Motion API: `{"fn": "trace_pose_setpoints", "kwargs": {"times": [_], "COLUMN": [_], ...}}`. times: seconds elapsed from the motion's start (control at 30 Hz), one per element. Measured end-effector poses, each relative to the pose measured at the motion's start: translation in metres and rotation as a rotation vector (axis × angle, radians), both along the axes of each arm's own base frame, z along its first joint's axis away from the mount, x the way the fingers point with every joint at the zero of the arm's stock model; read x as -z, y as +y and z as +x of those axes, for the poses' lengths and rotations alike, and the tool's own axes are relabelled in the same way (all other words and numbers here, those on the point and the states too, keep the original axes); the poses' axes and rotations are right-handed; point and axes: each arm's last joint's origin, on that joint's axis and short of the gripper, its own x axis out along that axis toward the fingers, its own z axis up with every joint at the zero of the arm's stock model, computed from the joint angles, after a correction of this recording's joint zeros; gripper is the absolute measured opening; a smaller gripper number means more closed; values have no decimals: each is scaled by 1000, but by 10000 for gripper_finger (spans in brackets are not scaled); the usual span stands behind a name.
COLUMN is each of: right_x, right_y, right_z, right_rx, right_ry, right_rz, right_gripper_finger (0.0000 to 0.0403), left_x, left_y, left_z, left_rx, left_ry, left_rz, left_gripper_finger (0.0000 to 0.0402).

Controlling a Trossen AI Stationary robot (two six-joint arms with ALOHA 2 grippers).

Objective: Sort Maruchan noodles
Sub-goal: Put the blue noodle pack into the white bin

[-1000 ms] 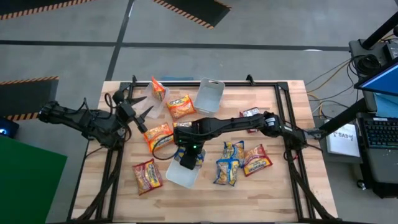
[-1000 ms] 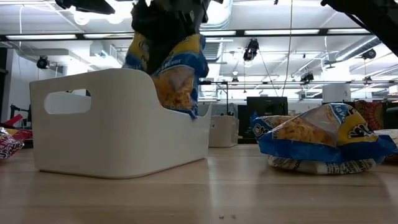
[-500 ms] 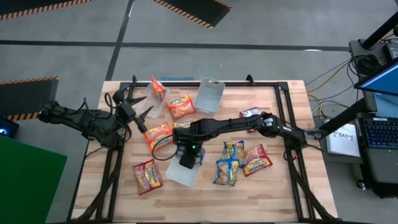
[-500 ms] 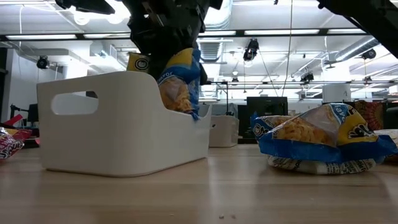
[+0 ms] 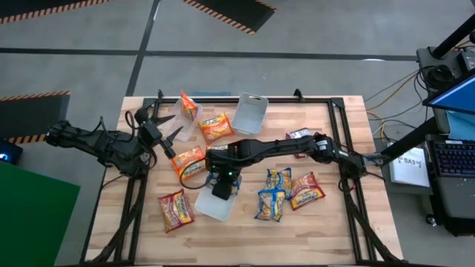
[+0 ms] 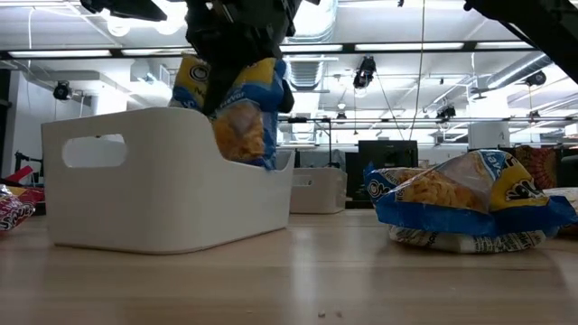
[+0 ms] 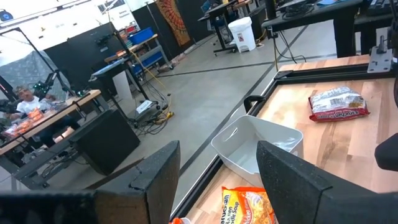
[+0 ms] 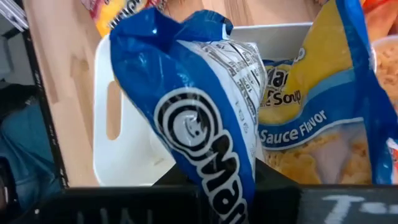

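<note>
My right gripper [image 5: 223, 180] hangs over the white handled bin [image 5: 215, 202] near the table's middle, shut on a blue-and-yellow noodle packet [image 6: 230, 104]. In the right wrist view that packet [image 8: 205, 124] fills the picture, with the bin [image 8: 121, 130] behind it. A yellow-and-blue face [image 8: 323, 118] shows beside it; I cannot tell whether it is the same packet. My left gripper [image 5: 165, 127] waits open at the table's left side. Other packets lie flat on the wood: orange [image 5: 189, 162], dark red [image 5: 176, 210], blue-and-yellow [image 5: 269, 204]. My right gripper holds the blue-and-yellow packet by its upper end [image 6: 237, 63], coming from above with the fingers pointing down. The gripper body hides the fingertips. The packet hangs crumpled below it, and its lower part [image 6: 248, 149] dips inside the bin behind the bin's wall.
A clear tray [image 5: 249, 113] and another holding an orange packet [image 5: 185, 107] stand near the far edge. More packets lie right of the bin [image 5: 278, 178] [image 5: 306, 190] [image 5: 299, 134]. A blue-and-yellow packet [image 6: 465, 208] lies in the low view's right. Bare wood shows along the near edge.
My right gripper has dipped the packet deeper into the bin and then raised it a little again. The bin has shifted slightly on the table while the packet moved in it. The right gripper has stayed shut on the packet.
</note>
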Motion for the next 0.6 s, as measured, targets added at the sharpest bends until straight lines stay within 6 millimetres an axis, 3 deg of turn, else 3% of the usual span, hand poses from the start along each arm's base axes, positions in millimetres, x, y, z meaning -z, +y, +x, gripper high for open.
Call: {"fn": "trace_pose_setpoints", "kwargs": {"times": [0.6], "right_x": [-4], "right_y": [0], "right_z": [-1], "right_rx": [6], "right_ry": [-7], "right_rz": [-6], "right_gripper_finger": [13], "left_x": [0], "left_y": [0], "left_z": [0], "left_rx": [0], "left_ry": [2], "left_rz": [1], "left_gripper_finger": [196]}}
